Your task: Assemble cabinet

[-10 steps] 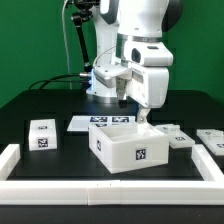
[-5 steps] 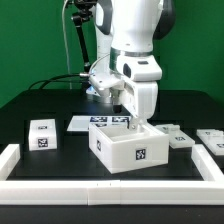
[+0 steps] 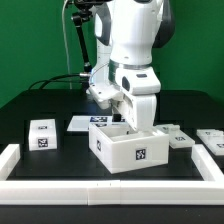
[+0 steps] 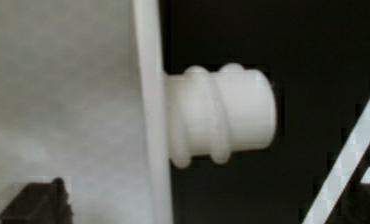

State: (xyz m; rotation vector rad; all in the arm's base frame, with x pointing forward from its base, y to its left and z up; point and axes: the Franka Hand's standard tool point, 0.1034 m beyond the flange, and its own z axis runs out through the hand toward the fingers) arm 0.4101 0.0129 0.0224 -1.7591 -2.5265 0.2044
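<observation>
The cabinet (image 3: 125,148), a white open box with a tag on its front, stands at the middle of the black table. My gripper (image 3: 136,121) points down at the box's far rim, towards the exterior view's right, its tips hidden behind the wall. In the wrist view a white cabinet wall (image 4: 75,100) fills one side, and a ribbed white knob (image 4: 226,115) sticks out of it over dark ground. One dark fingertip (image 4: 40,200) shows over the wall. The jaws stand wide apart and my gripper (image 4: 200,205) holds nothing.
A small tagged white block (image 3: 43,133) lies at the exterior view's left. Two flat tagged parts (image 3: 178,136) (image 3: 212,138) lie at the right. The marker board (image 3: 85,122) lies behind the box. A low white border rail (image 3: 110,192) runs along the front.
The wrist has turned and come down towards the far right rim of the cabinet. The cabinet and loose parts have not moved.
</observation>
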